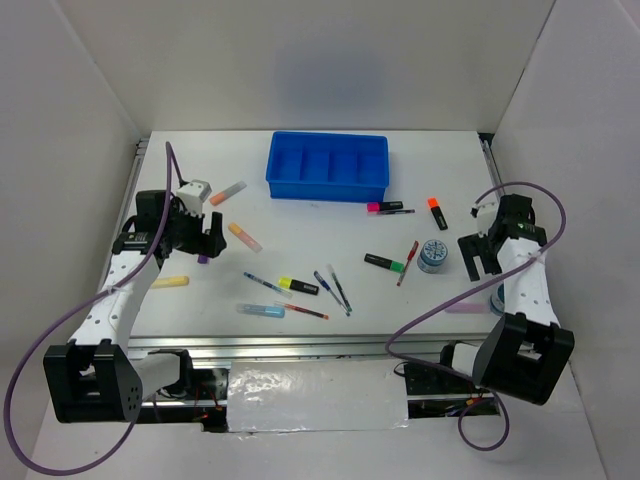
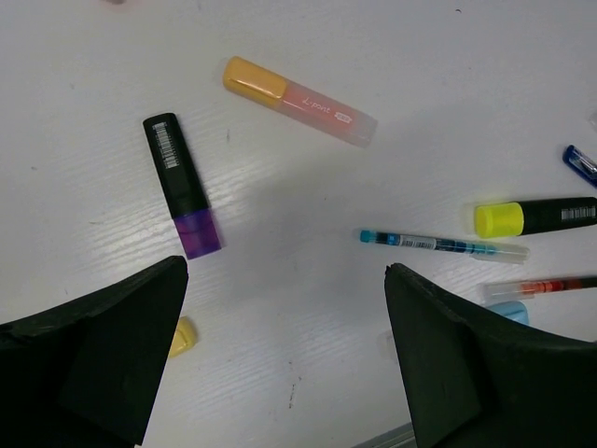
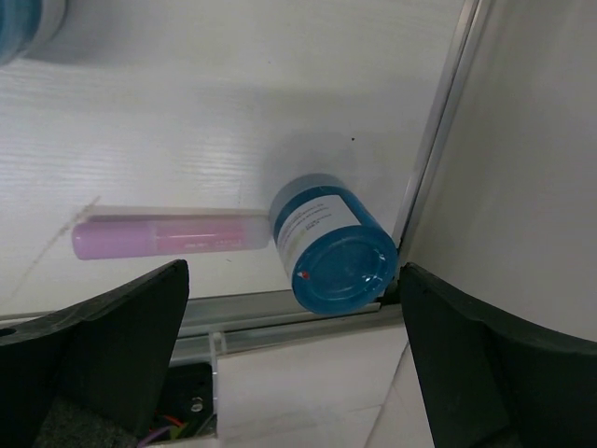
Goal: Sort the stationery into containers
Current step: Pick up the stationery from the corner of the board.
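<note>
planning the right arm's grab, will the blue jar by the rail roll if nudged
Probably not: the jar is round but stands upright, so a nudge could slide or tip it. The rail beside it should stop it that way. Its glossy wall may slip.

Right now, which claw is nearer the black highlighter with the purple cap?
Left. The left claw hangs open right beside the purple-capped black highlighter. The right claw is across the table at its right edge, over a blue tub.

Bright even light, soft shadows, wrist views fairly sharp
</note>
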You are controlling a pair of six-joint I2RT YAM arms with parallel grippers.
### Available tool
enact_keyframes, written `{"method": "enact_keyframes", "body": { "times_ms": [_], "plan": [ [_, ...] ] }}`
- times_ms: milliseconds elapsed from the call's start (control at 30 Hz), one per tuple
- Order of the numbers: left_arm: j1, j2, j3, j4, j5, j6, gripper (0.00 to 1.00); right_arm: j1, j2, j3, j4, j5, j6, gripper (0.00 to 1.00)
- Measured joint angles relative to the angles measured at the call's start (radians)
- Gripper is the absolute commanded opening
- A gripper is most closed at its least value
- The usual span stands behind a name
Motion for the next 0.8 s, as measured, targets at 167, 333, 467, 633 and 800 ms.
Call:
{"method": "enact_keyframes", "body": {
  "times_ms": [167, 333, 467, 633, 800],
  "plan": [
    [0.000, 0.000, 0.000, -0.006, 0.029, 0.012, 0.99, -0.023, 0.033, -0.001, -0.002, 0.015, -0.036, 1.00],
    [0.000, 0.000, 0.000, -0.014, 0.050, 0.025, 0.99, -0.051, 0.056, -0.005, 0.000, 0.027, -0.074, 1.00],
    [0.000, 0.000, 0.000, -0.023, 0.063, 0.027, 0.99, -0.092, 0.087, -0.005, 0.001, 0.026, -0.107, 1.00],
    [0.000, 0.000, 0.000, -0.023, 0.074, 0.028, 0.99, -0.122, 0.116, -0.010, -0.001, 0.024, -0.148, 1.00],
    [0.000, 0.000, 0.000, -0.023, 0.093, 0.032, 0.99, -0.131, 0.123, -0.043, -0.002, 0.018, -0.182, 1.00]
  ]
}}
